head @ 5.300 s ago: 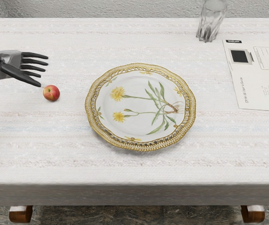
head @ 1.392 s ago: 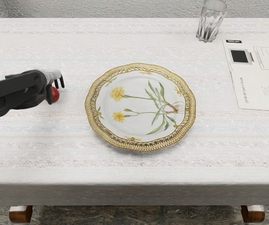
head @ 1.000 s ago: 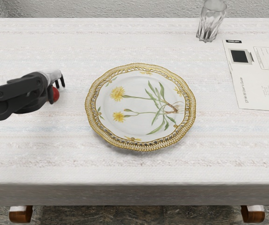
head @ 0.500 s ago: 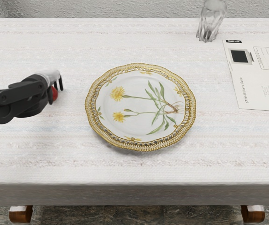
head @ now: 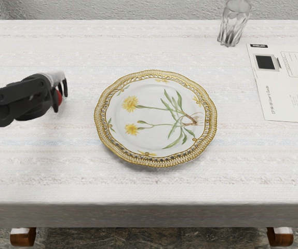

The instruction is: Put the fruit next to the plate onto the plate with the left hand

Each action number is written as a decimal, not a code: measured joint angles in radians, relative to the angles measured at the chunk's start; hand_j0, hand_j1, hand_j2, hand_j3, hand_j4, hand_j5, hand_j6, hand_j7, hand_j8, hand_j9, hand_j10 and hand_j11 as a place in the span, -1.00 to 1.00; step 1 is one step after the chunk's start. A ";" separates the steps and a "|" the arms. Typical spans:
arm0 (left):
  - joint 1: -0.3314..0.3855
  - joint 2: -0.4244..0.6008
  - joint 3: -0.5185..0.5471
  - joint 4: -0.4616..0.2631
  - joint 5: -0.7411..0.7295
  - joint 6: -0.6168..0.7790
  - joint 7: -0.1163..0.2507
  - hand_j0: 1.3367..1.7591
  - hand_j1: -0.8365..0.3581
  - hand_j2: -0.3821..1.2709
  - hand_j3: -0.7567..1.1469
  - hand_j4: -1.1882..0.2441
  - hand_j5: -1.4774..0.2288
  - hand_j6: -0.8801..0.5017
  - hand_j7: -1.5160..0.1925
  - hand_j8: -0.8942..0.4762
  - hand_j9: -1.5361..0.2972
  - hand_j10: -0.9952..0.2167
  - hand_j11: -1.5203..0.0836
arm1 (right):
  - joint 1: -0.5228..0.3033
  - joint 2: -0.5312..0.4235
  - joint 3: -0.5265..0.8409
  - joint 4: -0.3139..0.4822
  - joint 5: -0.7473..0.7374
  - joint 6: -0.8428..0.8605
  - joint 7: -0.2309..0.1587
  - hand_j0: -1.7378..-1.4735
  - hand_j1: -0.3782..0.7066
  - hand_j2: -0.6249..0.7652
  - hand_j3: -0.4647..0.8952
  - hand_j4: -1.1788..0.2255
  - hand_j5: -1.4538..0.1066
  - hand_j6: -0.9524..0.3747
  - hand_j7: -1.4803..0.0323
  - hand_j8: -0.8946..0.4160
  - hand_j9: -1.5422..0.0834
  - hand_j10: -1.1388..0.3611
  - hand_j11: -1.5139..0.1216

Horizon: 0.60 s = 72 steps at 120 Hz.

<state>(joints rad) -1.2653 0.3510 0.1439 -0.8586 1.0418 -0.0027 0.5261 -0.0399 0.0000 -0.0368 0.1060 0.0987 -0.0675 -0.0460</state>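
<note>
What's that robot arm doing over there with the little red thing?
The robot's left hand has its fingers curled around a small red apple, over the table to the left of the flowered plate. The apple is not on the plate yet. A glass and a paper sheet sit off to the right.

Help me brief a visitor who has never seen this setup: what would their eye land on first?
The ornate plate, gold-rimmed with painted yellow flowers, dominates the middle of the table. To its left, the dark left hand is curled over a small red fruit, of which only a sliver shows. A clear glass stands at the far right, with a printed sheet at the right edge.
</note>
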 joint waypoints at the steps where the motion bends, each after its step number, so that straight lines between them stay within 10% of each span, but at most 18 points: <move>1: -0.006 0.000 0.000 -0.002 -0.009 -0.008 0.002 0.46 -0.05 0.02 -0.19 -0.50 -0.63 -0.45 -0.53 -0.24 -0.56 -0.33 -0.56 | 0.000 0.000 0.000 0.000 0.000 0.000 0.000 -0.40 -0.87 -0.11 -0.32 0.63 0.81 0.38 0.90 0.31 0.84 0.47 0.80; 72: -0.348 -0.082 -0.003 -0.070 -0.488 -0.385 0.083 0.47 -0.15 0.13 -0.20 -0.48 -0.74 -0.34 -0.59 -0.15 -0.60 -0.21 -0.60 | 0.000 0.000 0.000 0.000 0.000 0.000 0.000 -0.40 -0.87 -0.11 -0.32 0.63 0.81 0.39 0.90 0.31 0.84 0.47 0.80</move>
<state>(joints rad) -1.6137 0.2689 0.1410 -0.9288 0.5539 -0.3878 0.6095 -0.0399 0.0000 -0.0368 0.1061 0.0987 -0.0675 -0.0460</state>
